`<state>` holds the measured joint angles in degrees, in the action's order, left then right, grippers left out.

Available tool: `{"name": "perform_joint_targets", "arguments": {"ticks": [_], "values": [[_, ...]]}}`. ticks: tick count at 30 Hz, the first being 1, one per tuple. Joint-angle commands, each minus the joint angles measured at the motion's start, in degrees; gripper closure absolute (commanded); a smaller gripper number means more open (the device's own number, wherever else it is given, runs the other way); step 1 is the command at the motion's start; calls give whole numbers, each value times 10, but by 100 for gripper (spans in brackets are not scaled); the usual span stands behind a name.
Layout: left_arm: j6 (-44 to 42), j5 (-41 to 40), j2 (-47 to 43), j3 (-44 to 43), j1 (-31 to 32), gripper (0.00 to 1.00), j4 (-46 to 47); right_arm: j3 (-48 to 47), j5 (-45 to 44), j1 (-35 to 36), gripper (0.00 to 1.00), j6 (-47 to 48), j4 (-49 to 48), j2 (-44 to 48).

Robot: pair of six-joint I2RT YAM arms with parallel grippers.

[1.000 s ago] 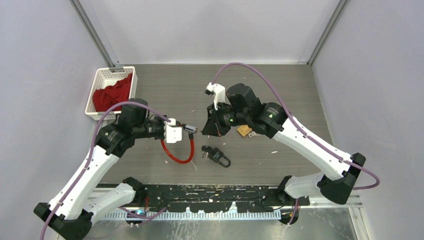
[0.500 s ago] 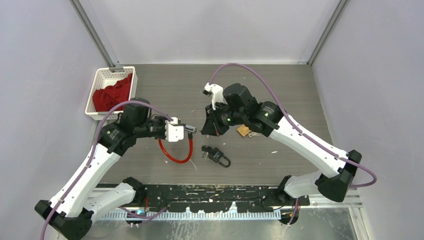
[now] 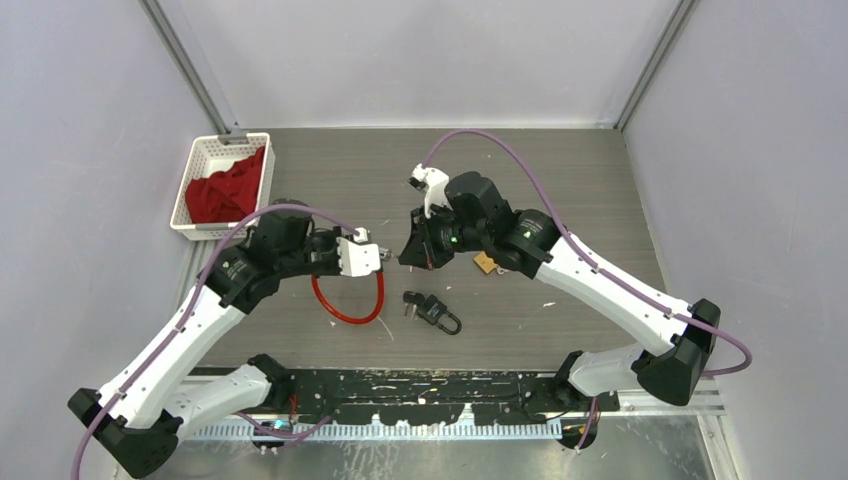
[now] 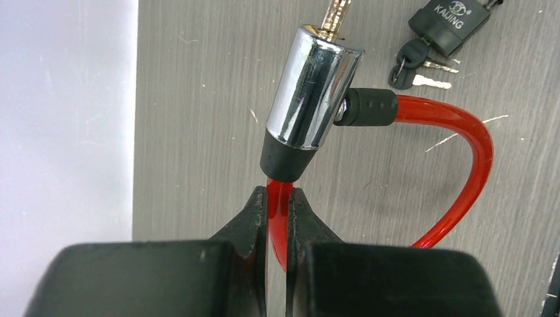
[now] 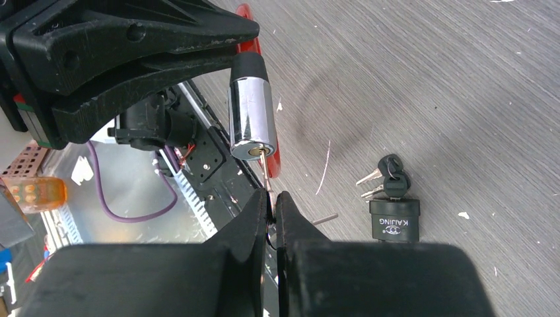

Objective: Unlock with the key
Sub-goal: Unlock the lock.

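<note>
A red cable lock with a chrome cylinder head hangs above the table. My left gripper is shut on the red cable just below the cylinder's black collar. A key sticks into the keyhole at the cylinder's free end. Pinching the key's head is my right gripper, shut. In the top view the two grippers meet tip to tip, left and right, over the table's middle, with the cable loop resting below them.
A black padlock with a bunch of keys lies on the table just in front of the grippers. A brass padlock lies under the right arm. A white basket with red cloth stands at the back left.
Both grippers have moved only a little. The key was already at the cylinder.
</note>
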<state>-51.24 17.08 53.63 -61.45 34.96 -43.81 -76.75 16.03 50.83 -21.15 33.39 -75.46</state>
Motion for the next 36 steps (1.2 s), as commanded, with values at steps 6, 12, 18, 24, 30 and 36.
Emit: {"name": "perform_joint_targets", "arguments": {"ticks": [6,12,18,24,30,36], "values": [[-2,-20,0,-15,34,100,98,3,-5,16,99,-13,-69,5],[-2,6,-7,-18,39,100,103,9,-3,29,99,-17,-86,-6],[-30,3,-12,-12,58,100,100,-8,-33,31,99,-18,-61,-27],[-56,-67,-3,8,75,100,104,-6,-60,32,99,-46,-57,-27],[4,-48,-19,20,75,100,127,84,-55,35,99,-92,-193,23],[6,-28,-31,32,75,100,129,113,-52,35,99,-101,-237,36]]}}
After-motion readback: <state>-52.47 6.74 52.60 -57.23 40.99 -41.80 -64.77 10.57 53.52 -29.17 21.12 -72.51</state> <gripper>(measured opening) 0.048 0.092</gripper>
